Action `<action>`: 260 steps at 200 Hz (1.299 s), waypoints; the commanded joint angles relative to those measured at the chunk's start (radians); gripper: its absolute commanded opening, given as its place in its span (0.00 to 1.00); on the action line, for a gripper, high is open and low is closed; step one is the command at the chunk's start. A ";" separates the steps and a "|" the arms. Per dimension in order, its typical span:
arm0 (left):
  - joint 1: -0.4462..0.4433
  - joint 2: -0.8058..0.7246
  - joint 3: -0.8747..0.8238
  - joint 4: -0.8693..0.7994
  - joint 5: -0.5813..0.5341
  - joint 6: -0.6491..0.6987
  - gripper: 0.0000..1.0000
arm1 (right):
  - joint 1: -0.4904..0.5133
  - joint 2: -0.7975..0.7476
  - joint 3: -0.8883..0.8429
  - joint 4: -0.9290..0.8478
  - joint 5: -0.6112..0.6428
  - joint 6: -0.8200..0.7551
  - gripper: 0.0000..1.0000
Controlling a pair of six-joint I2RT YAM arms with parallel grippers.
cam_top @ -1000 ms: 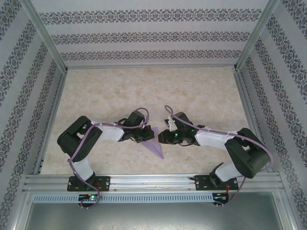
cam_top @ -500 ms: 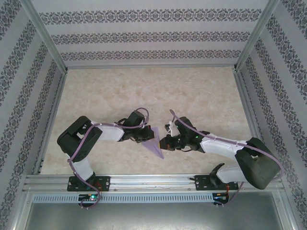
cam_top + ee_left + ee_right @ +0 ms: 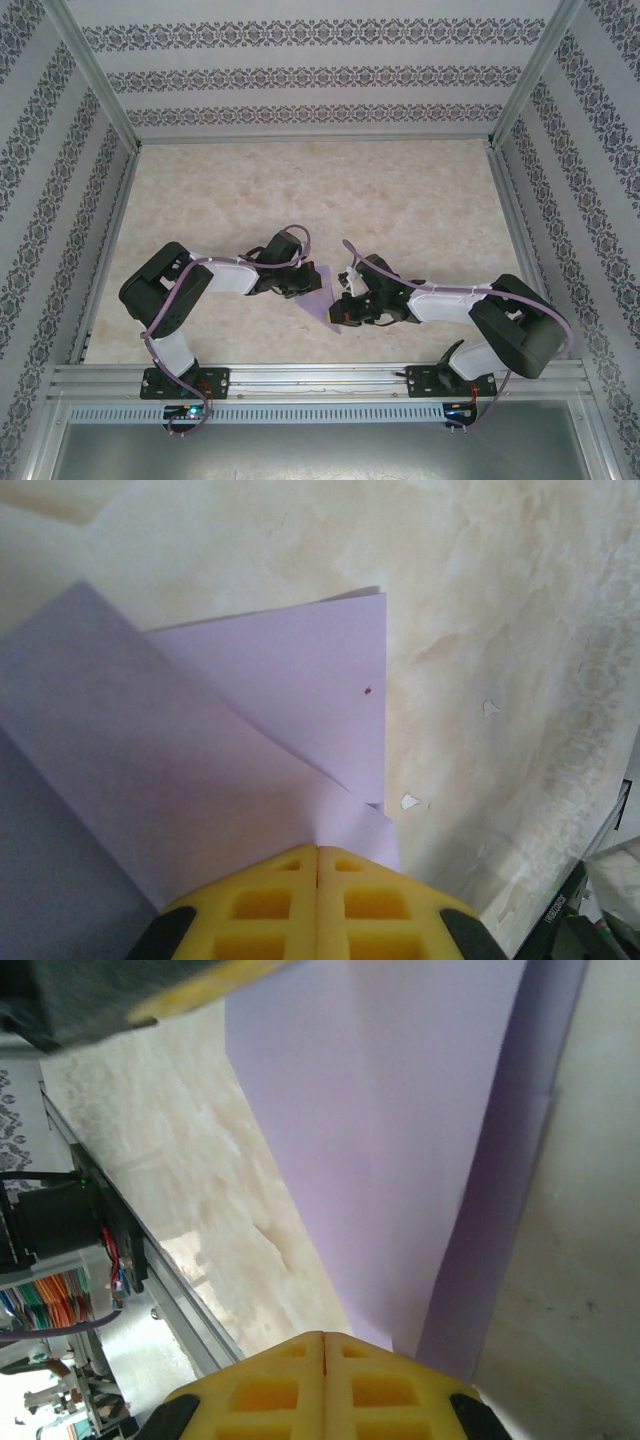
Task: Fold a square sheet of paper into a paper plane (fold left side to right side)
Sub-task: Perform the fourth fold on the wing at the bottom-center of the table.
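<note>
A thin lavender-purple paper plane (image 3: pixel 324 303), folded into a narrow pointed triangle, lies on the pale marble counter (image 3: pixel 300 190). It is near the front edge, between the two arms, with its point toward the arm bases.

The left jaws are pressed together and pinch a raised flap of the paper (image 3: pixel 300 680). Their yellow fingertips (image 3: pixel 280 900) meet right on the fold. They have not moved.

The right arm is what changed. A second ago its jaws were a little spread and sat by the wide end of the paper. It pulled back, then came in again lower down, closer to the point. Now its jaws are pressed together with the purple paper (image 3: pixel 400 1110) right at their tips. I cannot tell if they pinch it or just push on it.

I think the right arm has found a new spot for working the next crease. The plane looks almost done.
</note>
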 commanded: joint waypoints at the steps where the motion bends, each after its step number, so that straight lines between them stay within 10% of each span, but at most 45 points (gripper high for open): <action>1: -0.011 0.027 -0.027 -0.113 -0.053 0.001 0.03 | 0.012 0.009 -0.025 0.016 0.026 0.011 0.00; 260: -0.010 0.045 -0.007 -0.128 -0.057 0.003 0.03 | 0.028 0.014 -0.055 -0.037 0.060 -0.004 0.00</action>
